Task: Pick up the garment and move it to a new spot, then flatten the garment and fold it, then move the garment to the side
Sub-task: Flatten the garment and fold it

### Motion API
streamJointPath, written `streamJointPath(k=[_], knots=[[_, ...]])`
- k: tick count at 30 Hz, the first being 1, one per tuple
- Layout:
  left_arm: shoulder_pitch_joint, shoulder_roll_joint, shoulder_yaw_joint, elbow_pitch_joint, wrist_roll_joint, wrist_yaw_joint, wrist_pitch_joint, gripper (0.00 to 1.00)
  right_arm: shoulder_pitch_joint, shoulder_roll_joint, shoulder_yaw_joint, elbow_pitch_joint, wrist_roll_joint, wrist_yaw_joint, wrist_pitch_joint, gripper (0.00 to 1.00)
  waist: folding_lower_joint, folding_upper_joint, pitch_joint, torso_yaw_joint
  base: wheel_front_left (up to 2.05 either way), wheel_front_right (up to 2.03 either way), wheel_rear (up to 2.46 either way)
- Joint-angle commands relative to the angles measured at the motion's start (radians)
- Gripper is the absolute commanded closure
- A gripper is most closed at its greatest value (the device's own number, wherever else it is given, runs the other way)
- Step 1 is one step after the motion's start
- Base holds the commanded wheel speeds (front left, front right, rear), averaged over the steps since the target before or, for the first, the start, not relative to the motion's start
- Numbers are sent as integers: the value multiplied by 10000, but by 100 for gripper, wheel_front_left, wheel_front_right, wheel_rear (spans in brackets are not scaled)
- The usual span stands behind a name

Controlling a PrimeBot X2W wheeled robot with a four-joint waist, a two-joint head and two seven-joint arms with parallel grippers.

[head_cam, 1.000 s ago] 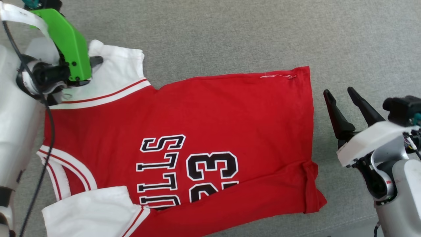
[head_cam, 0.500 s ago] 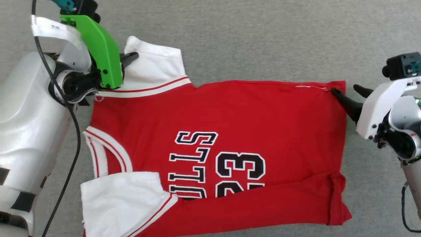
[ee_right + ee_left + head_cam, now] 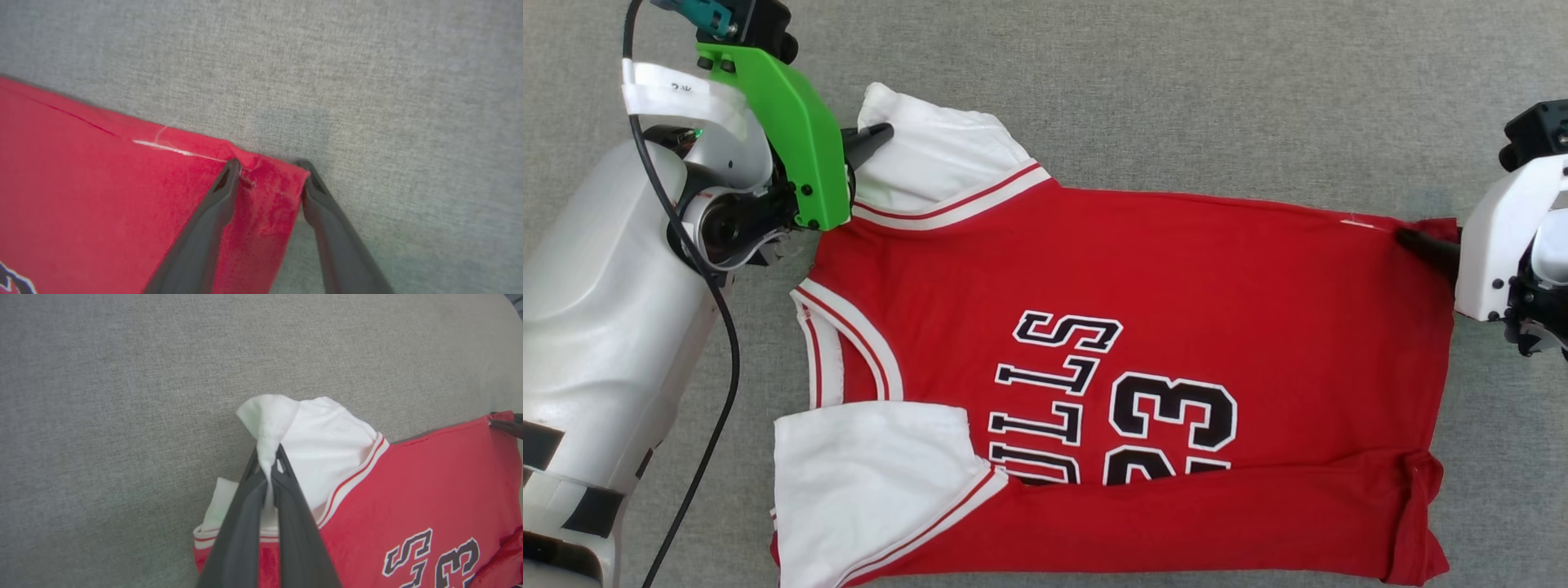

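From the wrist view, the left hand [image 3: 267, 462] is plainly clamped tight on the white sleeve [image 3: 327, 433] of the garment [image 3: 1176, 269]. The shirt stretches flat across the grey fabric surface [image 3: 1176, 82] to the right hand [image 3: 268, 165], whose fingers stand apart astride the red hem corner [image 3: 269, 192].

The right gripper [image 3: 269, 166] stands with its jaws apart, straddling a corner of the red garment [image 3: 102, 196]: one dark finger lies on the cloth, and the other sits just at the corner's outer edge. A loose white thread [image 3: 171, 149] runs along the garment's far edge up to that corner. The grey woven surface [image 3: 388, 81] lies all around it.
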Motion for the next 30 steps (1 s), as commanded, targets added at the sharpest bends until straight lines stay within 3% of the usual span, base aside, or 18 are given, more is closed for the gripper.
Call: streamJointPath(k=[1, 10, 16, 22, 30], knots=[[130, 49, -27, 19, -15, -63, -118, 100, 730, 357, 399, 404, 93, -6, 388, 100, 1, 0, -12, 29, 0, 0, 0], [625, 398, 147, -173, -97, -96, -1023, 100, 302, 299, -205, -627, -491, -6, -545, 100, 1, 0, -725, 20, 0, 0, 0], [1746, 812, 260, -949, -78, -74, -1911, 100, 1236, 315, -862, -1464, -944, -6, -1009, 100, 1, 0, -1485, 224, 0, 0, 0], [3614, 1299, 301, -2183, 6, 508, -2698, 100, 2682, 654, -1388, -2225, -1288, -6, -1233, 100, 1, 0, -2184, 333, 0, 0, 0], [6459, 1837, 277, -4017, -73, 1684, -3493, 100, 4583, 1052, -1357, -3113, -1706, -6, -2191, 100, 1, 0, -2931, 400, 0, 0, 0]])
